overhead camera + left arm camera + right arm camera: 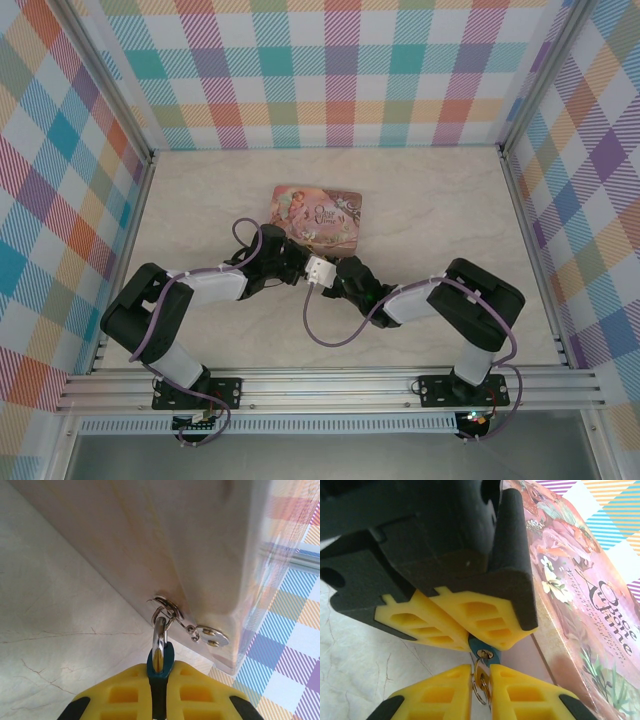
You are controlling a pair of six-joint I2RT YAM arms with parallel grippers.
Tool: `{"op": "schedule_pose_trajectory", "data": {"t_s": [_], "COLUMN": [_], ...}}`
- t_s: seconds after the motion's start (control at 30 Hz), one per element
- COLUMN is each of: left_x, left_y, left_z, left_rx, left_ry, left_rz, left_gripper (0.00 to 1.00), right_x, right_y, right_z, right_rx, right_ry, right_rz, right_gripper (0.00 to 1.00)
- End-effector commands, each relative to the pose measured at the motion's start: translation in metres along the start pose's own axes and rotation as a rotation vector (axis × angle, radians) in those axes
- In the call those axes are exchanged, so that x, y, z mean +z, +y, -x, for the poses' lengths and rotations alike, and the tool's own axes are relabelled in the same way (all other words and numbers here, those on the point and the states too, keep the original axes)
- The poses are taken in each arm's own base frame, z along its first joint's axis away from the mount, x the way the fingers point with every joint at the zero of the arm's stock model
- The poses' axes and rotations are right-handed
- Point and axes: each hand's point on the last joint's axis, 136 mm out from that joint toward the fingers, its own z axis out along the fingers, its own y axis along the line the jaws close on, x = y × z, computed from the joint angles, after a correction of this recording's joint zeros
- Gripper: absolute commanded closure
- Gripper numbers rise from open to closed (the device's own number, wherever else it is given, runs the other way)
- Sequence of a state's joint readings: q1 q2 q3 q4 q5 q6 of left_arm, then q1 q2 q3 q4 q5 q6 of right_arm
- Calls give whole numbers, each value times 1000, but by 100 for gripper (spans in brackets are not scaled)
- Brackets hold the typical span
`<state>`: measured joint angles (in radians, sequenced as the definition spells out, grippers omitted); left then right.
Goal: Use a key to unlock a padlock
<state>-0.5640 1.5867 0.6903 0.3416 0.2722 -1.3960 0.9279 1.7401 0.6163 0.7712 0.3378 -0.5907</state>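
From the top camera I see both arms meeting at the near edge of the pink illustrated rectangular tin box [318,215] on the pale marbled surface [200,200]. The left claw [298,268] and right claw [338,282] are nose to nose, and the lock is too small to make out there. The left wrist camera gives me what that one cannot: the left claw [160,672] is clamped on the tiny padlock with a blue-teal body [161,657]. Its thin silvery shackle [159,632] is threaded through the wire hasp loop [167,609] on the tin's wall. The right wrist camera gives the other end: the padlock [479,647] is pinched in the left claw [481,641], keyhole face toward me. The slim silvery metal key [480,677] and its small ring [480,694] sit between the yellow fingers [450,685] of the right claw [481,674]. Those jaws stand narrow about the key, but I cannot tell whether they press it. I judge both pieces light, stiff and slick. The key wants a hold on its flat head and the padlock on its body, since the shackle would pivot in the loop.
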Motion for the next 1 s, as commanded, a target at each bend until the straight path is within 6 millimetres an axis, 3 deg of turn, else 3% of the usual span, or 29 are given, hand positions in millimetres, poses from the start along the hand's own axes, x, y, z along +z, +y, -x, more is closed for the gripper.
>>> {"op": "schedule_pose_trajectory", "data": {"t_s": [0.0,0.4,0.57,0.97], "left_x": [-8,-7,-7,-7], "left_y": [-28,-27,-27,-27], "left_z": [-4,-5,-5,-7], "left_rx": [10,8,8,9], "left_ry": [29,30,30,31], "left_rz": [-78,-77,-78,-79], "left_gripper": [100,100,100,100], "right_x": [5,6,5,-1], "right_y": [-13,-15,-16,-1], "right_z": [11,12,16,19], "right_rx": [46,120,233,536], "right_ry": [-36,-30,-24,-22], "right_rz": [-51,-54,-37,74], "right_gripper": [84,93,100,100]}}
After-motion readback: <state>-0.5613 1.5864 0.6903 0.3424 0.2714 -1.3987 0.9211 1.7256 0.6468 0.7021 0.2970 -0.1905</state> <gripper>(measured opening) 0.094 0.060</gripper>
